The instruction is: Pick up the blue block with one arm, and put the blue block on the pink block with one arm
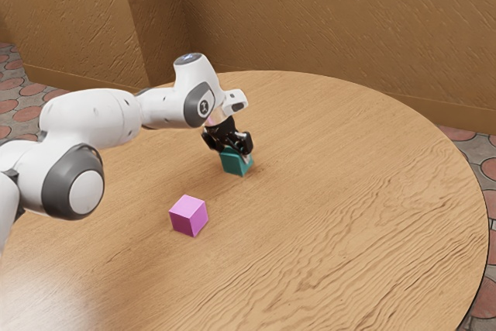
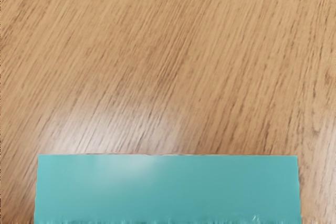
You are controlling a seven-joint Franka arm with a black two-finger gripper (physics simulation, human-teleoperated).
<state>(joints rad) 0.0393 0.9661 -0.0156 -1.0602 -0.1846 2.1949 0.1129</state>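
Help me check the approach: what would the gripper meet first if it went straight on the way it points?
The blue block, directly under the gripper, which points down at it; the table lies beneath. Whether they already touch is unclear.

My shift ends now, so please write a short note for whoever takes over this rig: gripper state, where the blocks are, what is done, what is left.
Gripper: right over the blue block (it renders teal); I cannot tell whether it grips it.
Blue block: near the middle of the table, seemingly not lifted yet.
Pink block: alone on the table, nearer the camera, apart from the blue block.
Done: approach.
Left: secure grasp, lift, place on the pink block.
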